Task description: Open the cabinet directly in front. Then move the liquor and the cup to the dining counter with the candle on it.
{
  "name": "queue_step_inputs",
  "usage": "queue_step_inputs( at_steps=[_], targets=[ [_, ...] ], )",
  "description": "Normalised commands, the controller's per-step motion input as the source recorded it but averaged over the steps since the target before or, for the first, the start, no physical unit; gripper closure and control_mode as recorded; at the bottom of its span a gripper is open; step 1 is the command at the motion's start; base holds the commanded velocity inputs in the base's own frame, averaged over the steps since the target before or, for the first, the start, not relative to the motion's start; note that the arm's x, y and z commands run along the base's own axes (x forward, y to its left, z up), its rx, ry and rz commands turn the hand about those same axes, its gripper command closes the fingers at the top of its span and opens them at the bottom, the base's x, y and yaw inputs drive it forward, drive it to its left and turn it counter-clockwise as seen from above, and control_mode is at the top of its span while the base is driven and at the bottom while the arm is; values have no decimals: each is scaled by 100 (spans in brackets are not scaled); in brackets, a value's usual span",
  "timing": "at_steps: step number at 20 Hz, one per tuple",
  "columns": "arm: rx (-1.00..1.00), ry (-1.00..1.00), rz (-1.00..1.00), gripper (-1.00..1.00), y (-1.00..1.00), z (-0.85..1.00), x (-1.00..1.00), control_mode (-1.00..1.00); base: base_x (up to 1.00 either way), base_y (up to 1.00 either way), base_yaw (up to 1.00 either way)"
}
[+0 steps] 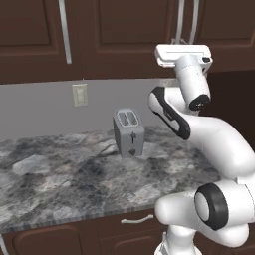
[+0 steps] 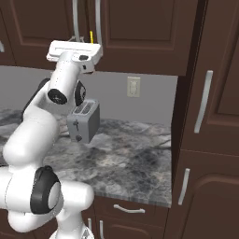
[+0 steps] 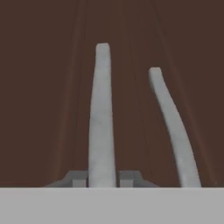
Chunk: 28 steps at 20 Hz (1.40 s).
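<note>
1. gripper [image 3: 102,179] clenched on the left silver bar handle [image 3: 101,113] of the cabinet [image 1: 129,30], fingertips [image 3: 78,178] pressed to either side of the bar.
2. second curved handle [image 3: 173,127] just beside it, on the neighbouring door.
3. hand raised to the cabinet's lower edge, above the counter [image 1: 64,184].
4. grey-black marbled stone top, running to the grey back wall.
5. grey toaster [image 1: 129,133] standing near the counter's back edge, slots up, below the hand.
6. beige wall outlet [image 1: 79,94] on the wall left of the toaster.
7. tall dark brown cupboard [image 2: 214,116] closing off the counter's right end.
8. low drawers [image 2: 128,210] with short handles under the front edge.
</note>
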Motion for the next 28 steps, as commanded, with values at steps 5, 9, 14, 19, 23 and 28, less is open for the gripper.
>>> queue_step_inputs(
  at_steps=[5, 9, 14, 19, 23, 28],
  targets=[
    [0, 14, -13, 100, 0, 26, -100, -100, 0, 0, 0],
    [0, 17, -18, 100, 4, 13, -92, -100, 0, 0, 0],
    [0, 12, -22, 100, 39, 1, -97, -100, 0, 0, 0],
    [-1, 8, -19, 100, 90, -5, -99, -100, 0, 0, 0],
    [-4, 11, -15, 100, 100, -8, -91, -100, 0, 0, 0],
    [0, 3, 0, -100, -2, 0, -3, -100, 0, 0, 0]
  ],
)
